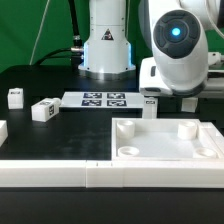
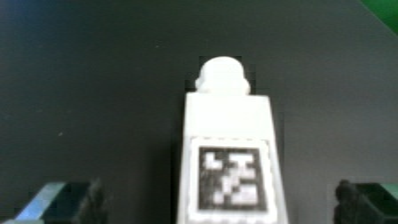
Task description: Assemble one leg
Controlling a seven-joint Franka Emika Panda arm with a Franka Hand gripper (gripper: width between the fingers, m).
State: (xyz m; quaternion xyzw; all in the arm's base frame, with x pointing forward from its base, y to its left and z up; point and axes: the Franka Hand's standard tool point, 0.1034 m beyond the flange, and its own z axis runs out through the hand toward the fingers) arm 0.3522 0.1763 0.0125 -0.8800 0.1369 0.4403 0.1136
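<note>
Item: leg (image 2: 228, 150), white, tagged on its upper face, with a rounded peg at one end. It lies flat on the black table (image 2: 89, 100) between the fingers (image 2: 54, 200) of the pincer (image 2: 210, 203) and touches neither. Pincer: spread wide, holding nothing, with dark table showing on both sides of the leg. In the exterior view this is probably the small leg (image 1: 150, 104) under the hand, at 3 o'clock from the marker board (image 1: 105, 98), though it is tiny and shadowed there. Other legs (image 1: 44, 110): three, loose at 9 o'clock from that board, well apart from the arm. Panel (image 1: 165, 140): at 5 o'clock from the board, near the leg under the hand; its visible sockets (image 1: 128, 152) are empty. Progress: early, with no leg seated and the grasp not yet made. What is left, as I judge it: close on the leg, lift it, carry it to a socket, stand it upright and fix it. Arm (image 1: 178, 45): at the exterior view's right, hand low and pointing down at the table, centred over the leg.
</note>
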